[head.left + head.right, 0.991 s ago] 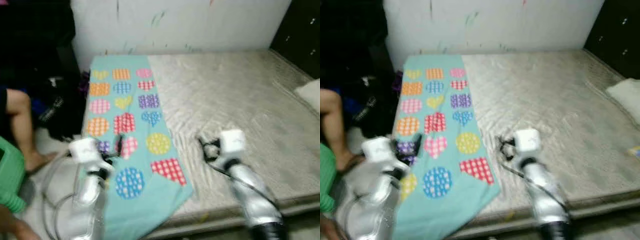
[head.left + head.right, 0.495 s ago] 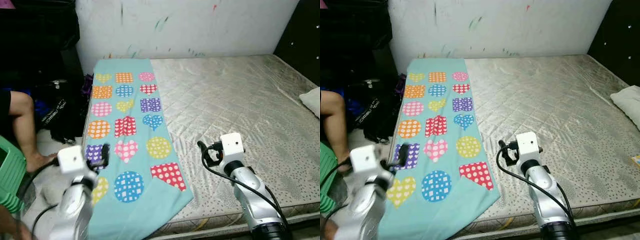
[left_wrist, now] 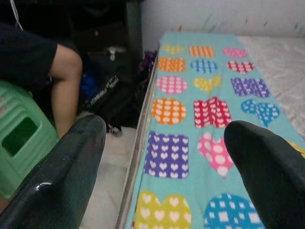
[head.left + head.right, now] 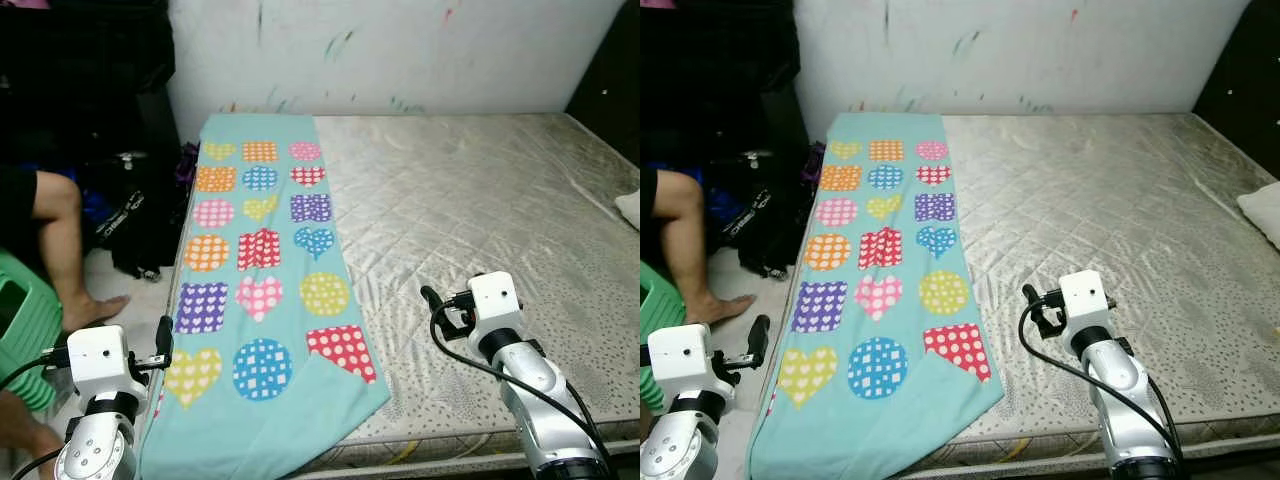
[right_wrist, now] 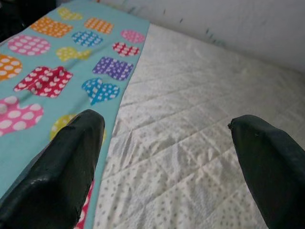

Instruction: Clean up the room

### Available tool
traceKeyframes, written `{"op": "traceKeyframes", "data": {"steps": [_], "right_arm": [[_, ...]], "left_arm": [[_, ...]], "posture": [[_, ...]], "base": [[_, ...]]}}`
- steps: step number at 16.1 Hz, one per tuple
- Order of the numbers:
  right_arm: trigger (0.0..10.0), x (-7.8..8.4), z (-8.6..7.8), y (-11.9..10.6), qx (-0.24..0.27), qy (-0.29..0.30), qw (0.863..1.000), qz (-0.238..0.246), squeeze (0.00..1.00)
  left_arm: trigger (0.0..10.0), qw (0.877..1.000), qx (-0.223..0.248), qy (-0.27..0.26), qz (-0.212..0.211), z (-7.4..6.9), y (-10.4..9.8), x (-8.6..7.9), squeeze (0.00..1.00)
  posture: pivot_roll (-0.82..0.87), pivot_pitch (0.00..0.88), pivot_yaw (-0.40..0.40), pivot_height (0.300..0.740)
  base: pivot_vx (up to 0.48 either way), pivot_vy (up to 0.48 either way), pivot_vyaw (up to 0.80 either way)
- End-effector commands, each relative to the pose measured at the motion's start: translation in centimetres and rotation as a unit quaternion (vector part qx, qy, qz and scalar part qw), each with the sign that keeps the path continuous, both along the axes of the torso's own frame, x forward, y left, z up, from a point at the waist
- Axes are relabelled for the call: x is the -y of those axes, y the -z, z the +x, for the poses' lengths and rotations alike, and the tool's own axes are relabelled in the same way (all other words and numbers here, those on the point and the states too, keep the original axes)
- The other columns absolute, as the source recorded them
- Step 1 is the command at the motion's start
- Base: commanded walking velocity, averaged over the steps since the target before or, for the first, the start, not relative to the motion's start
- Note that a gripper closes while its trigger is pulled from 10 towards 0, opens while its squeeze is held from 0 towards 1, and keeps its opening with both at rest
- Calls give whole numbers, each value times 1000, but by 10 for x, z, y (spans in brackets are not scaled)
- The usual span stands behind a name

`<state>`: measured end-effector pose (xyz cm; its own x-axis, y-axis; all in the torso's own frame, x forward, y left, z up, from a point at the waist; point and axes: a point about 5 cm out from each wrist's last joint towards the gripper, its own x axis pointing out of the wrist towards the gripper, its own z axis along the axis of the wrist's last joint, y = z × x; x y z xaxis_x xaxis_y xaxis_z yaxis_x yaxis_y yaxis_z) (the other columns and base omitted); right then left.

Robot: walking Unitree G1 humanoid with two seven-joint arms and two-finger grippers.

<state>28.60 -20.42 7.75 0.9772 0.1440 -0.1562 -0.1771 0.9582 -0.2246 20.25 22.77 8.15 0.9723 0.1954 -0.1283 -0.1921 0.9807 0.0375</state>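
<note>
A teal blanket [image 4: 262, 262] printed with coloured hearts, circles and squares lies flat along the left strip of a bare quilted mattress [image 4: 480, 200]. Its near corner hangs over the front edge. My left gripper [image 4: 163, 338] is low at the left, beside the bed's edge and just off the blanket. In the left wrist view my left gripper [image 3: 164, 129] is open, its fingers [image 3: 62, 171] wide apart over the blanket's left side. My right gripper [image 4: 436, 304] hovers above the bare mattress right of the blanket, and in the right wrist view my right gripper [image 5: 167, 121] is also open and holds nothing.
A person sits at the left on a green stool [image 4: 22, 330], bare leg [image 4: 62, 240] and foot on the floor. Black bags [image 4: 140, 215] lie between the bed and a dark corner. A white pillow [image 4: 630, 205] pokes in at the right edge. A paint-marked wall [image 4: 400, 50] runs behind the bed.
The view has steadied and shifted. My left gripper has drawn back from over the blanket to low at the bed's left side. The right gripper has stayed over the bare mattress.
</note>
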Motion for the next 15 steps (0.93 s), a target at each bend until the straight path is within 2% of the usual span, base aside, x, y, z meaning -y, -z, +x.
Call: {"op": "traceKeyframes", "data": {"steps": [1, 3, 5, 9, 10, 13, 15], "right_arm": [[10000, 3, -3, 3, -3, 8, 1000, -7, 0], [10000, 9, -13, 18, -47, 9, 998, -33, 0], [10000, 11, -22, 27, -78, -3, 997, -22, 0], [10000, 6, -23, 25, -85, -17, 996, -1, 0], [10000, 4, -21, 23, -79, -23, 997, -9, 0], [10000, 2, -18, 21, -75, -25, 997, -8, 0], [10000, 1, -18, 20, -77, -29, 997, -9, 0]], "left_arm": [[10000, 1000, 7, 18, 17, 2, -2, 3, 0], [10000, 1000, 6, 21, 13, 2, -1, 4, 0], [10000, 999, 8, 29, 13, 4, -1, 5, 0], [10000, 999, 11, 39, 8, 8, 0, 11, 0], [10000, 999, 11, 40, 7, 9, 0, 12, 0], [10000, 999, 13, 41, 5, 11, -1, 12, 0], [10000, 999, 13, 40, 3, 12, 0, 12, 0]], "posture": [[-84, 0, -37, 740], [-91, 0, -33, 740], [-101, 0, -32, 740], [-109, 0, -32, 740], [-108, 0, -33, 740], [-101, 0, -37, 740], [-100, 0, -42, 740]], "base": [[0, 0, 0], [0, 0, 0], [0, 0, 0], [0, 0, 0], [0, 0, 0], [0, 0, 690], [0, 0, 0]]}}
